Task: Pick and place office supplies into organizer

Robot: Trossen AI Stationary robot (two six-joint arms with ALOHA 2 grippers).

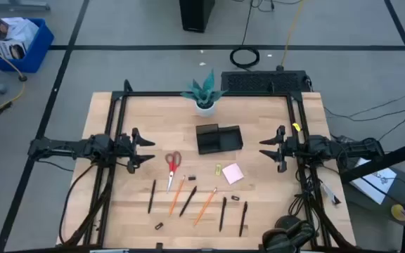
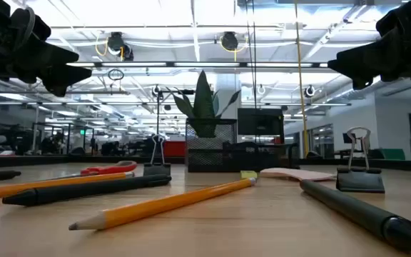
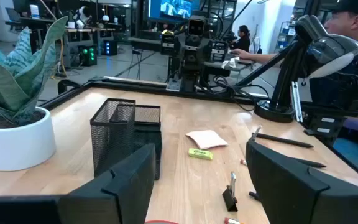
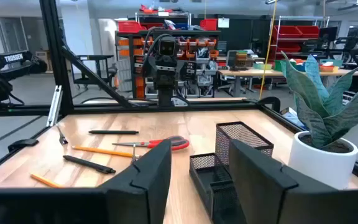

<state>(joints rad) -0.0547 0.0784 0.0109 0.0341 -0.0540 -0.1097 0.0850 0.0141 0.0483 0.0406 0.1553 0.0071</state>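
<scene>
Wooden and framed by black rails, the counter [image 1: 259, 204] is seen from above with office supplies scattered across its near half. The organizer [image 1: 218, 138], a black mesh tray with a taller and a lower compartment, is set near the middle of the counter, just in front of a white pot with a teal plant [image 1: 204, 93]. The red-handled scissors [image 1: 172, 164] are laid to the organizer's left, closer to the left arm. A pink sticky-note pad [image 1: 233, 173] is placed just in front of the organizer, with a yellow-green eraser [image 1: 218, 169] beside it. Black pens [image 1: 188, 200] and orange pencils [image 1: 205, 205] are spread in a loose row nearer the front edge, and a small black clip [image 1: 159, 226] lies close to that edge. The left gripper [image 1: 143, 149] is held above the counter's left side with its fingers apart, and nothing is between them. The right gripper [image 1: 267, 148] is held above the right side, facing the left one, its fingers likewise spread and empty. The organizer and the supplies lie between the two grippers. A person [image 3: 347, 37] is seen beyond the counter in the left wrist view.
</scene>
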